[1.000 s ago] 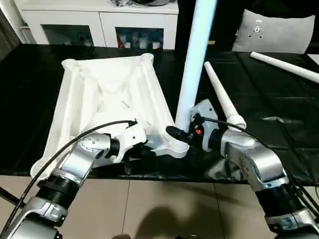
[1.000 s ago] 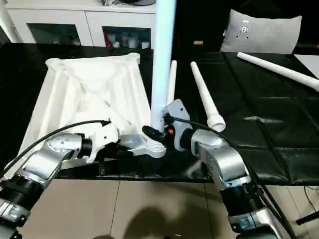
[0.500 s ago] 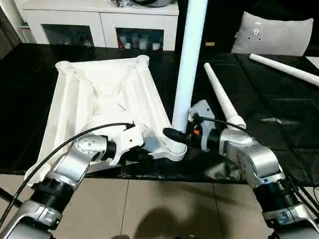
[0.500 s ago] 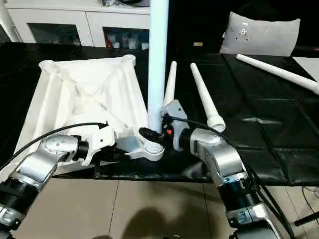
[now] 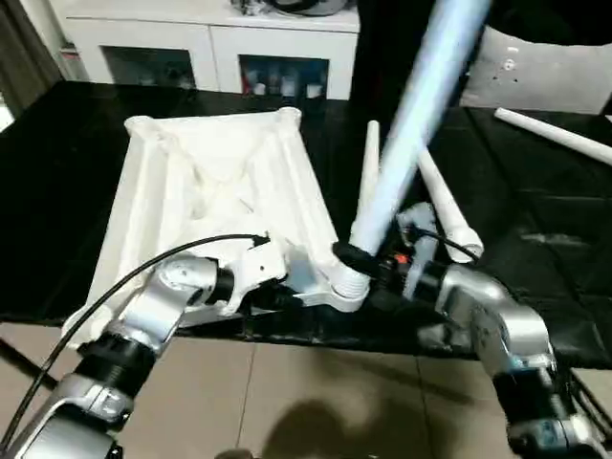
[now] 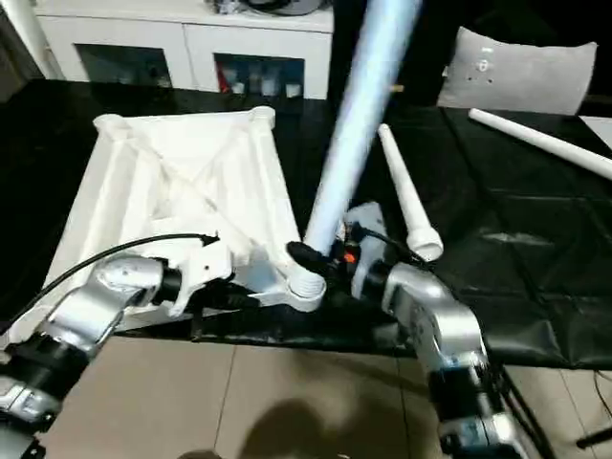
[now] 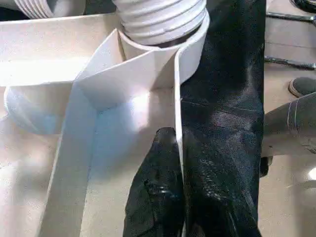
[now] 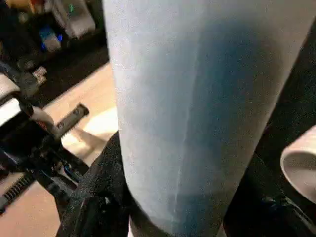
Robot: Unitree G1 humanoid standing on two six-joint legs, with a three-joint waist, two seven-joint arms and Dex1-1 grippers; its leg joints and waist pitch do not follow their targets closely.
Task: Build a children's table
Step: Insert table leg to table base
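Note:
The white table top (image 5: 206, 186) lies upside down on the black table, ribbed underside up. One long white leg (image 5: 411, 134) stands in the near right corner socket (image 5: 341, 287), leaning to the right. My right gripper (image 5: 360, 260) is shut on the leg just above the socket; the right wrist view has the leg (image 8: 187, 98) between its black fingers (image 8: 98, 190). My left gripper (image 5: 279, 296) is shut on the table top's rim beside that socket, with a black finger (image 7: 158, 187) pressed against the rim wall (image 7: 176, 98).
Two loose legs (image 5: 370, 167) (image 5: 445, 206) lie on the black table right of the table top, and a third leg (image 5: 555, 134) lies far right. A grey cushion (image 5: 540, 67) and a white glass-door cabinet (image 5: 210, 38) stand behind. The table's near edge drops to a tiled floor.
The leg held by my right gripper has tipped from nearly upright to leaning right. The head camera has shifted a little. My left gripper keeps its hold on the rim.

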